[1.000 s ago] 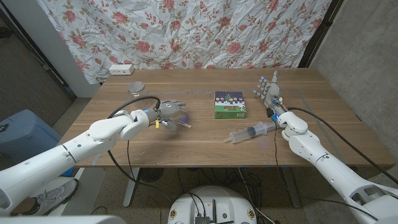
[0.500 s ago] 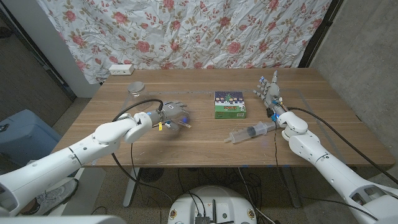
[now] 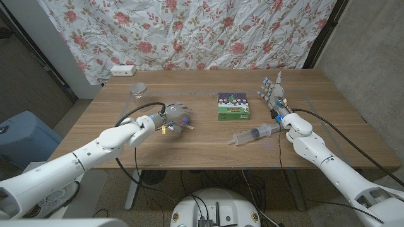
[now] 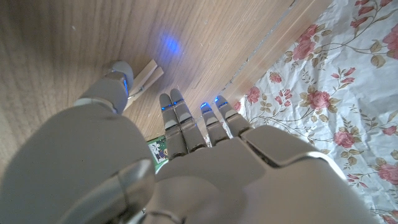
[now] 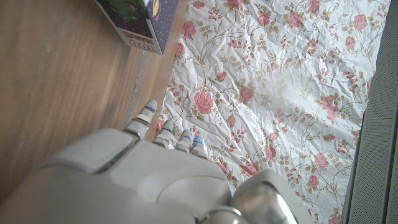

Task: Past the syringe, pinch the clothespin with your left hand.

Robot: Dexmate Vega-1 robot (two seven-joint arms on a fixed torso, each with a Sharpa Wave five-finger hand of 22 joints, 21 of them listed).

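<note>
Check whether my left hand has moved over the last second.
Yes. The left hand has sunk slightly toward the table, over the clothespin.

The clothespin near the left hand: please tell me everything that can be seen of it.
The clothespin looks like pale wood, a small two-legged clip lying flat on the wooden table. In the left wrist view its legs taper toward one end and the left hand hovers over it, thumb tip right beside it; whether they touch cannot be told. In the head view the hand partly hides it. It seems not yet pinched.
</note>
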